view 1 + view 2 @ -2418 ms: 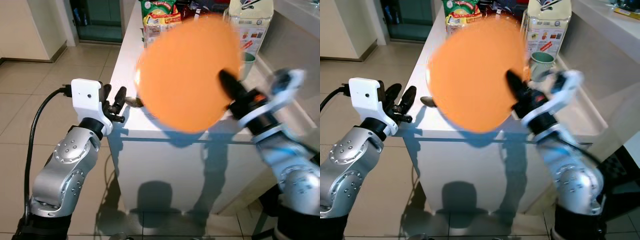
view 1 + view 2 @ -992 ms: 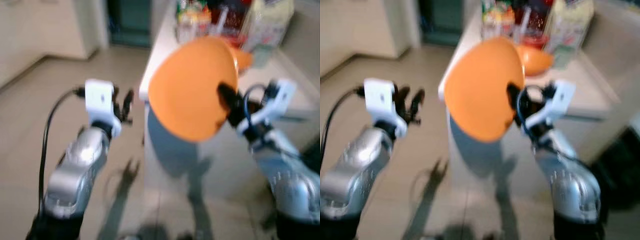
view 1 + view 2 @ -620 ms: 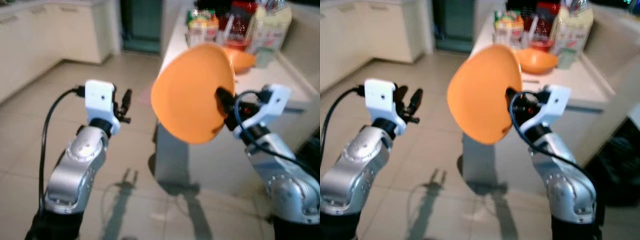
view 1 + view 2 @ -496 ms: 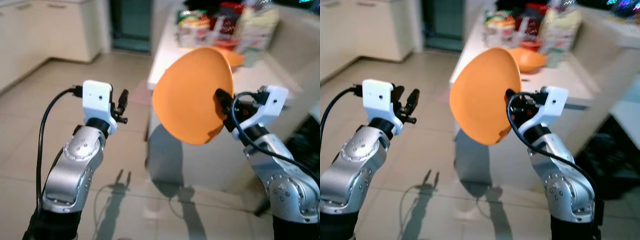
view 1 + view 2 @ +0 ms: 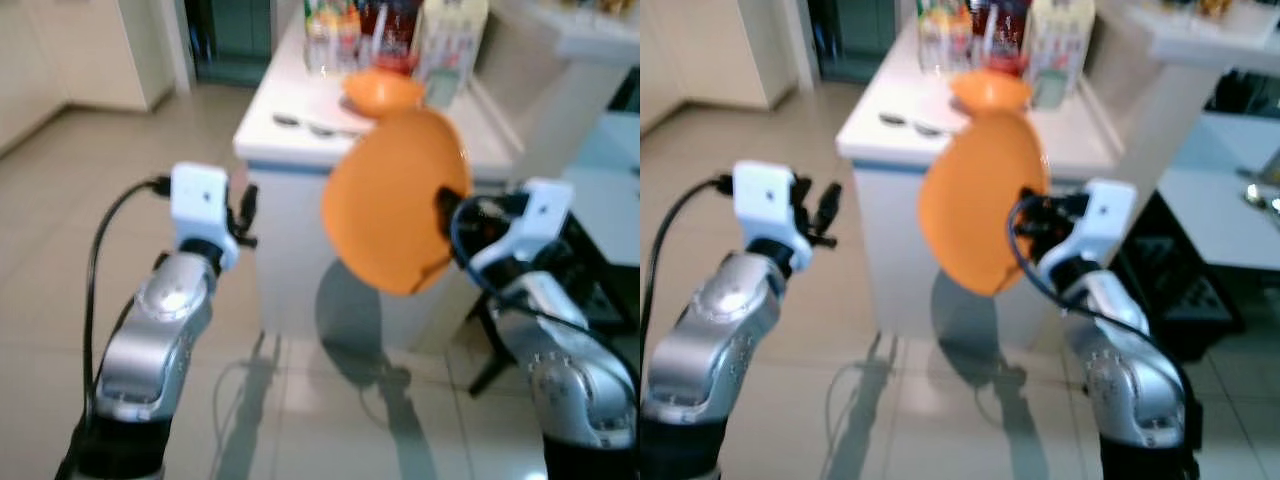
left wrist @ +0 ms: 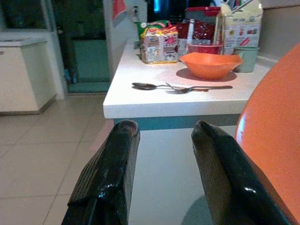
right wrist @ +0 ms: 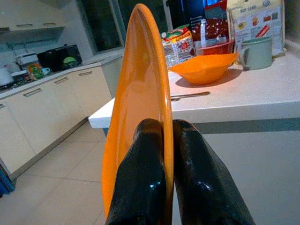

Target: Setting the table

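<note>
Both head views look forward and down across the floor at the white counter (image 5: 300, 120), some way off. Each wrist view faces the counter's near edge from lower down (closer, too); all share its orange bowl (image 6: 209, 64).

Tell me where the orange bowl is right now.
The orange bowl sits on the white counter, beyond the spoon and fork, in front of the red container and beside the green mug.

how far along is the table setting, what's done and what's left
Not yet set: an orange bowl, spoon and fork lie on the white counter. In hand: the right gripper is shut on an orange plate, held on edge. Left: set the plate down, and set the bowl, spoon and fork. The left gripper is open, holding nothing.
</note>
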`<state>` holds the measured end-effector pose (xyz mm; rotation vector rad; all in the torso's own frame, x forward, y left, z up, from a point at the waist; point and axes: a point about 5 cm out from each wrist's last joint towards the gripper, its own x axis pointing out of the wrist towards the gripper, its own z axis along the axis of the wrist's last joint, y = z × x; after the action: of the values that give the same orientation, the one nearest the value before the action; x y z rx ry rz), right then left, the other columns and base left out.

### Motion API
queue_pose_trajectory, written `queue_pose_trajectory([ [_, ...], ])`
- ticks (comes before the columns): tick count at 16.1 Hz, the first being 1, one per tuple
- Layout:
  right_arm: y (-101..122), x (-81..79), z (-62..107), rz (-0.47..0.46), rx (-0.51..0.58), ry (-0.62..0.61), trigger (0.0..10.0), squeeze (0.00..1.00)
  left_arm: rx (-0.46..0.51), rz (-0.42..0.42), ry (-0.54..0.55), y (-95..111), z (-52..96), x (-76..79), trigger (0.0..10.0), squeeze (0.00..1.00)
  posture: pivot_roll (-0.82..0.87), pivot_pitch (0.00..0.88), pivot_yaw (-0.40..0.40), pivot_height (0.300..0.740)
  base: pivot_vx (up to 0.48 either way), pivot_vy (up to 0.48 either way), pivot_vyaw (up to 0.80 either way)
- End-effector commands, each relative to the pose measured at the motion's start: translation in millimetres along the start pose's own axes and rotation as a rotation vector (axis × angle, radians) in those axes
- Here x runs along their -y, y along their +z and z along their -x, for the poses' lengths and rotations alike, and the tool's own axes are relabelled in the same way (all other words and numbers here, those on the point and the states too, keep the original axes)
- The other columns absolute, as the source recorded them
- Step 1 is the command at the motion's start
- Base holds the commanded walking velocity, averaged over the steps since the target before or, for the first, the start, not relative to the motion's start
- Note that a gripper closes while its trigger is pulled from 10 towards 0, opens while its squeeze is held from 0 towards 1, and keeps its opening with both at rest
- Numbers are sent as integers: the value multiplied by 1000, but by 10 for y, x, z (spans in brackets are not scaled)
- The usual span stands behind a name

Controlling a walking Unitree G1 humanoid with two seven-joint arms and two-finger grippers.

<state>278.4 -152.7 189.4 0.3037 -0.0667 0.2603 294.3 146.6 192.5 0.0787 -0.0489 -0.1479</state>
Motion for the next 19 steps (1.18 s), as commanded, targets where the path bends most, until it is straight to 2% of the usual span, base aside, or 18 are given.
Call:
queue_pose_trajectory([
  [1,92,59,14,34,52,-19,10000,0,-1,-8,-10,-2,-19,50,10000,0,33,0,-27,740,0,-409,0],
  [4,54,54,56,76,36,-20,10000,0,-11,14,3,-40,-32,40,10000,0,4,0,-17,740,0,-406,0],
  [8,11,215,142,158,7,-86,10000,0,-34,12,-7,-175,27,86,10000,0,9,0,-24,740,0,-404,0],
  [11,-76,271,164,229,11,-112,10000,0,-59,-1,13,-347,87,7,10000,0,7,0,-22,740,0,-404,0],
  [13,-130,277,181,234,11,-111,10000,0,-69,-11,23,-404,104,-12,10000,0,20,0,-28,740,0,-405,0],
  [15,-290,294,205,238,8,-92,10000,0,-75,-39,38,-521,145,-30,10000,0,35,0,-35,740,0,-381,0],
  [17,-383,311,205,231,20,-122,10000,0,-82,-37,63,-604,171,-85,10000,0,20,0,-25,740,0,-373,0],
  [19,-360,332,198,231,32,-135,10000,0,-70,-36,71,-590,151,-94,10000,0,13,0,-24,740,0,-373,0],
])
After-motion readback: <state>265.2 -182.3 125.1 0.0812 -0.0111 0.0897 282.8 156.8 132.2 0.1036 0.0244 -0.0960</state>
